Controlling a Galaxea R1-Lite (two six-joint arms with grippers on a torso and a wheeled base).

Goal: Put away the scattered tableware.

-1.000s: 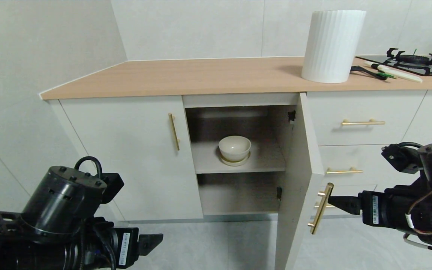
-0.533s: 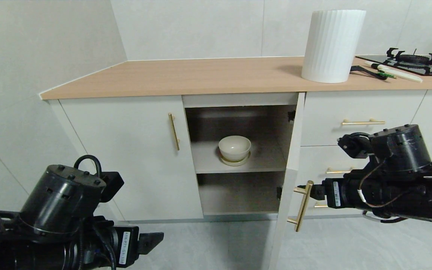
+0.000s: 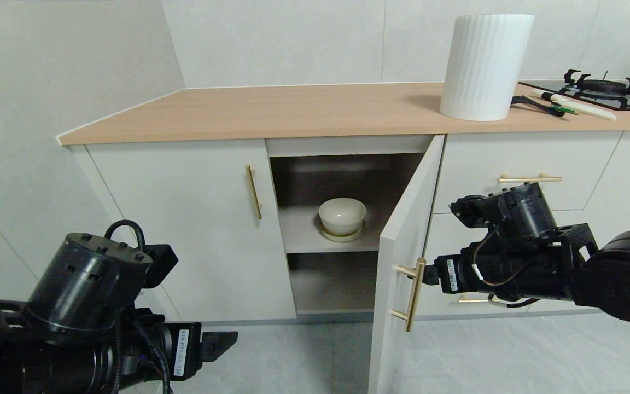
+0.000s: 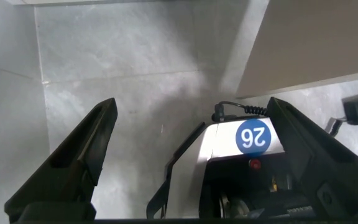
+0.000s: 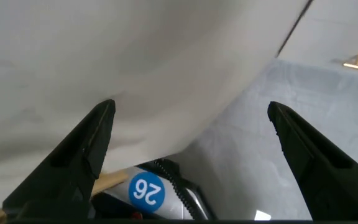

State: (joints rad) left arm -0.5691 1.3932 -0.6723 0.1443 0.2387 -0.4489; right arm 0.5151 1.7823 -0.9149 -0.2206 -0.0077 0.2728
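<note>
Jaws are spread on left gripper and right gripper; the stiff, light door is best pushed near its handle.

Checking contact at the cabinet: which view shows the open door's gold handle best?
The head view: the whole gold handle shows on the half-open door, with the right end effector at it. The right wrist view catches what looks like a short piece of the handle beside the door face. The left wrist view faces the floor.
</note>
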